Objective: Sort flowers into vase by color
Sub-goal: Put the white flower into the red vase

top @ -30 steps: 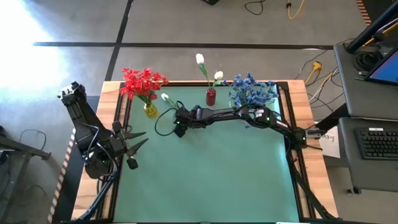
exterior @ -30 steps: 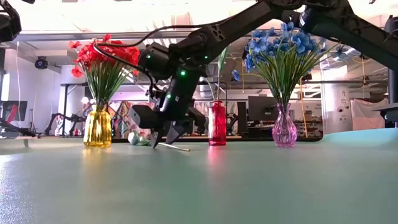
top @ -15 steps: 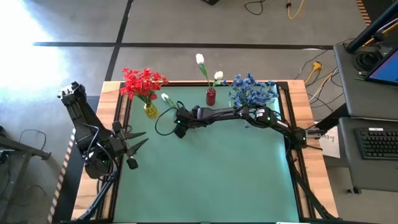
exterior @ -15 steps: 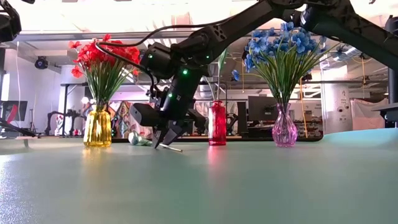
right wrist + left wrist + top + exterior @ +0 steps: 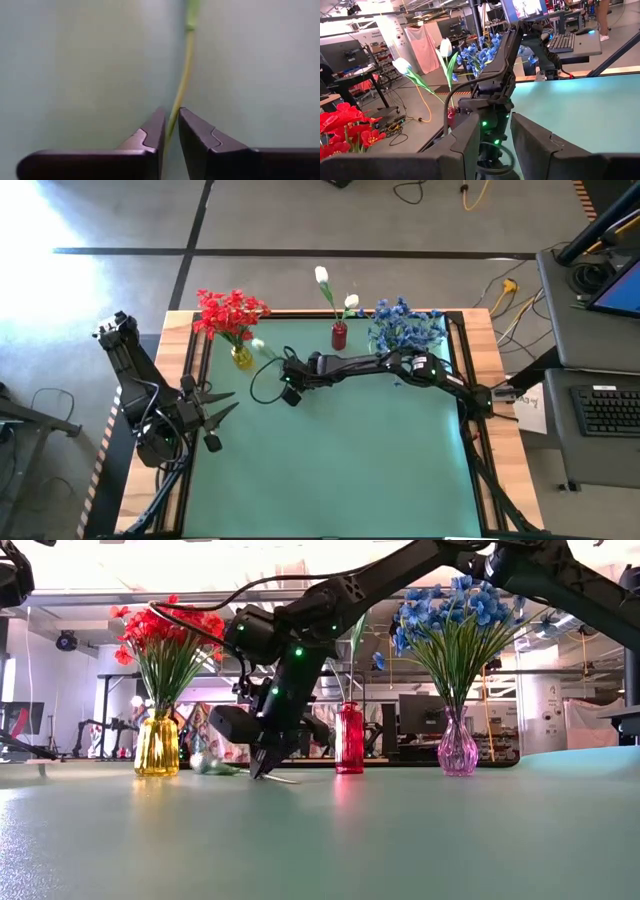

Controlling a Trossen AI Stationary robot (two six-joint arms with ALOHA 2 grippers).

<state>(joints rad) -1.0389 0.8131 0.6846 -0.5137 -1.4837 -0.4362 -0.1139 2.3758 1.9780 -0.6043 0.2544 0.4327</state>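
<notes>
Green matting covered the counter (image 5: 340, 460), and most of it lay bare in front of the arms, from the middle to the near edge. Along the far edge stood three vases: a yellow vase (image 5: 242, 357) with red flowers (image 5: 230, 312) at the left, a red vase (image 5: 339, 335) with two white tulips (image 5: 322, 276) in the middle, and a pink vase (image 5: 458, 752) with blue flowers (image 5: 405, 326) at the right. The right arm reached across from the right side towards the far left part of the mat, its right end effector (image 5: 285, 374) low over the surface between the yellow and red vases. It was clenched on the thin green stem of a loose white flower (image 5: 257, 345), the fingers (image 5: 155, 131) pinching the stem between them. That flower lay nearly flat, its long axis slanting from the end effector towards the yellow vase, bud end leading, close beside that vase. The left end effector (image 5: 222, 409) waited at the left edge of the counter, fingers spread apart, well clear of the flowers.
</notes>
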